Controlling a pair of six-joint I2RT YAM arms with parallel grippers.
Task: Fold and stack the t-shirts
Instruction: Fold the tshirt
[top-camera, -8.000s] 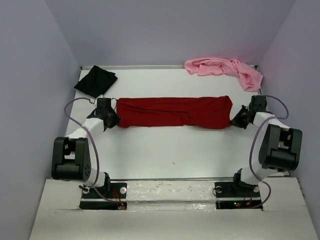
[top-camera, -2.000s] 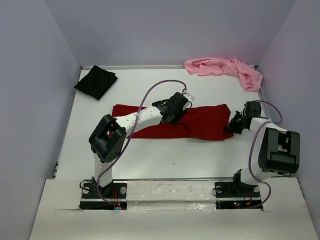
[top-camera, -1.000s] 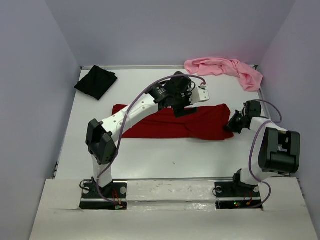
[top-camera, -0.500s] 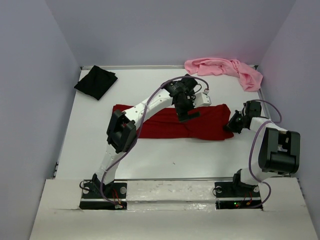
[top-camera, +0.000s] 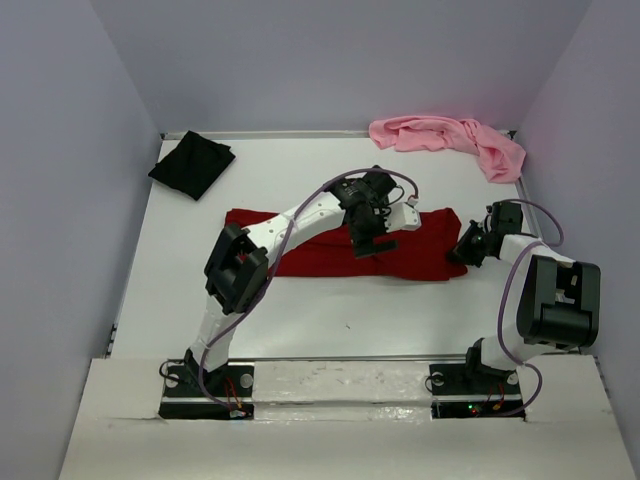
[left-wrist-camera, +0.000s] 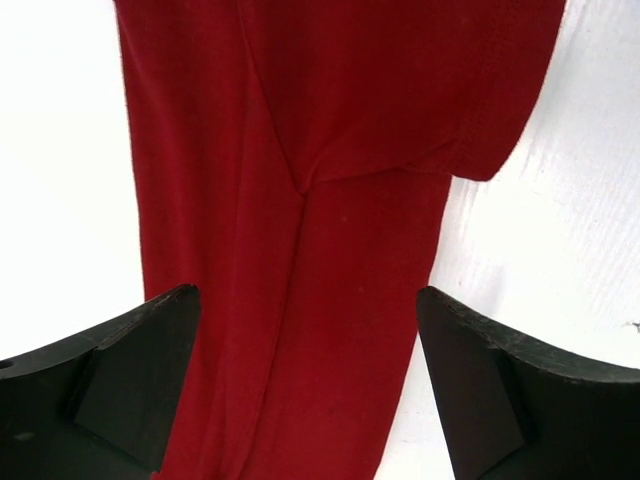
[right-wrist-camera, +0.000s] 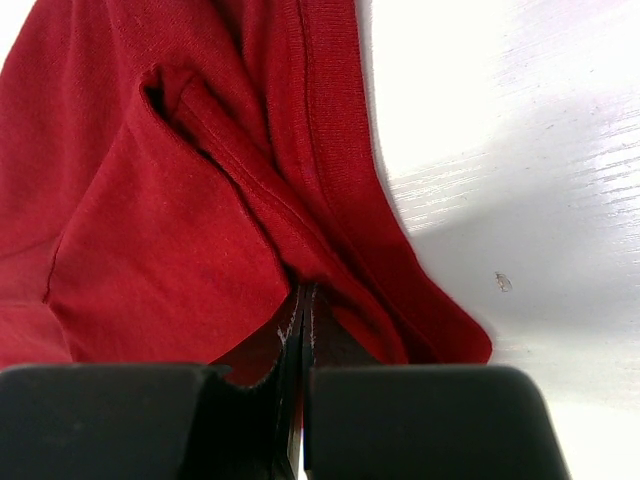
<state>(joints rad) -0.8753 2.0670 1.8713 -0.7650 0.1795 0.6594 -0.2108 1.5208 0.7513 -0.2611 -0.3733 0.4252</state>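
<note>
Seen from above, mid-fold: dark red shirt (top-camera: 425, 245) laid flat as a long narrow strip across the middle of the white table (top-camera: 330, 320), running left to right. Right gripper (top-camera: 462, 250) clamped shut on the strip's right end, a bunched fold of red cloth pinched between its fingers in the wrist view. Left gripper (top-camera: 370, 238) spread wide and holding nothing, reaching far across to hang over the strip just right of its middle, fingers straddling nearly the full width of the cloth; contact with the cloth impossible to tell. Black shirt (top-camera: 192, 164) folded small at the far left corner; pink shirt (top-camera: 450, 140) heaped unfolded along the far edge at the right. Likely risks from here: closing on the top layer alone and peeling the strip apart, with a loose flap and a seam lying just ahead of the open fingers; dragging the whole strip toward the pinned end instead of folding it; crowding two arms into the same right-hand half. Also worth watching: a long stretch leaving the left arm little slack. Room for moving: bare tabletop broad on the near side of the strip, a narrower band behind it, walls close on both sides, the pink heap not far beyond the right arm.
</note>
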